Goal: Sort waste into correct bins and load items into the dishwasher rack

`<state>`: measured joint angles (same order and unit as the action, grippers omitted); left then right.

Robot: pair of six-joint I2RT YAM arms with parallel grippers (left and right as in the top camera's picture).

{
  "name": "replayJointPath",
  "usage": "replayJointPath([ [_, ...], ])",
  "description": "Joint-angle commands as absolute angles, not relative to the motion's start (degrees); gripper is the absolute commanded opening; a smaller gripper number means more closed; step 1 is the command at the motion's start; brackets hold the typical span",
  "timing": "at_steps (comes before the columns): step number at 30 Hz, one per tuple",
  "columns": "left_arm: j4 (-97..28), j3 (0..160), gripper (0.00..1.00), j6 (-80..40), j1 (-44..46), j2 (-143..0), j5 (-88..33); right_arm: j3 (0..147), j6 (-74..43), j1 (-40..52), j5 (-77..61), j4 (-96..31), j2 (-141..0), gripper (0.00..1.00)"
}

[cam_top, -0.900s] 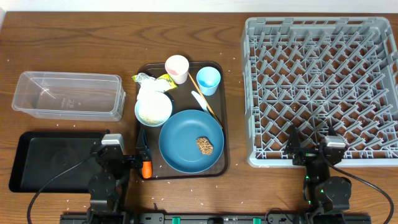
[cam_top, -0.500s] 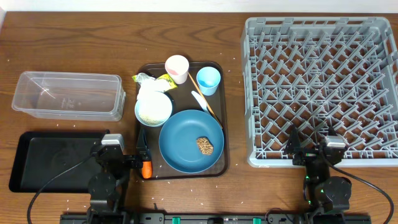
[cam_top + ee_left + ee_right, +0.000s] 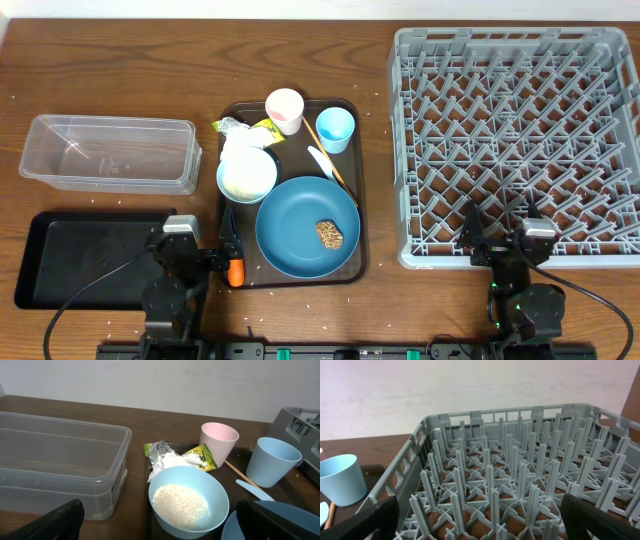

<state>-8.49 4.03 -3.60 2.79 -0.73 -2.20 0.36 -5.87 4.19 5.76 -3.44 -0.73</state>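
Nothing has moved since the earlier frames. The left gripper [image 3: 157, 510] hangs released, fingers wide apart, at the near edge of the worktop [image 3: 300, 60], over the right end of the black tray [image 3: 80, 260]. The carrot [image 3: 236, 271] lies just beside it on the brown serving tray [image 3: 362, 200], next to the dark-blue plate [image 3: 295, 228] that carries the brown lump [image 3: 330, 234]. Further back sit the bowl [image 3: 187, 502] of rice, the napkin [image 3: 170, 460], the wrapper [image 3: 200, 456], the pink cup [image 3: 218, 442], the blue cup [image 3: 272, 460], the flat utensil [image 3: 320, 162] and the chopsticks [image 3: 346, 188]. The clear tub [image 3: 110, 152] stands near the left edge. The right gripper [image 3: 479, 502], likewise spread open, sits at the near edge of the rack [image 3: 515, 130], which fills the far right corner.
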Motion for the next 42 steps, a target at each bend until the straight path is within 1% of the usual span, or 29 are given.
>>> replayJointPath([
  [1, -8.69, 2.46, 0.98, -3.64, 2.98, -0.23, -2.15, 0.32, -6.61, 3.55, 5.74, -3.66, -0.64, 0.99],
  [22, -8.47, 2.46, 0.98, -3.88, 2.98, -0.23, -2.42, 0.32, -6.61, 3.55, 6.66, -2.52, -0.64, 0.99],
  [26, -6.98, 2.46, 0.98, -3.90, 2.96, -0.23, -3.42, 0.32, -9.54, 3.55, 5.52, -1.93, -0.64, 0.99],
  [29, -3.75, 2.55, 0.98, -3.88, 2.98, -0.23, -5.17, 0.32, -14.37, 3.55, 5.04, 1.83, -0.64, 0.99],
  [32, -0.16, 3.77, 0.98, -3.92, 2.98, -0.23, -7.22, 0.43, -14.76, 3.55, 2.66, 9.69, -0.64, 0.99],
  [34, 0.23, 5.69, 0.98, -4.32, 2.98, -0.30, -8.60, 1.41, -14.79, 3.55, 1.52, 12.29, -0.69, 0.99],
  [38, -3.16, 11.84, 0.98, -5.43, 2.98, -3.16, -10.11, 7.77, -14.74, 3.55, 1.04, 8.78, -2.96, 0.99],
  [42, -9.50, 21.17, 0.98, -5.41, 2.98, -11.53, -10.09, 18.15, -14.74, 3.55, 0.73, 1.30, -11.33, 0.99],
])
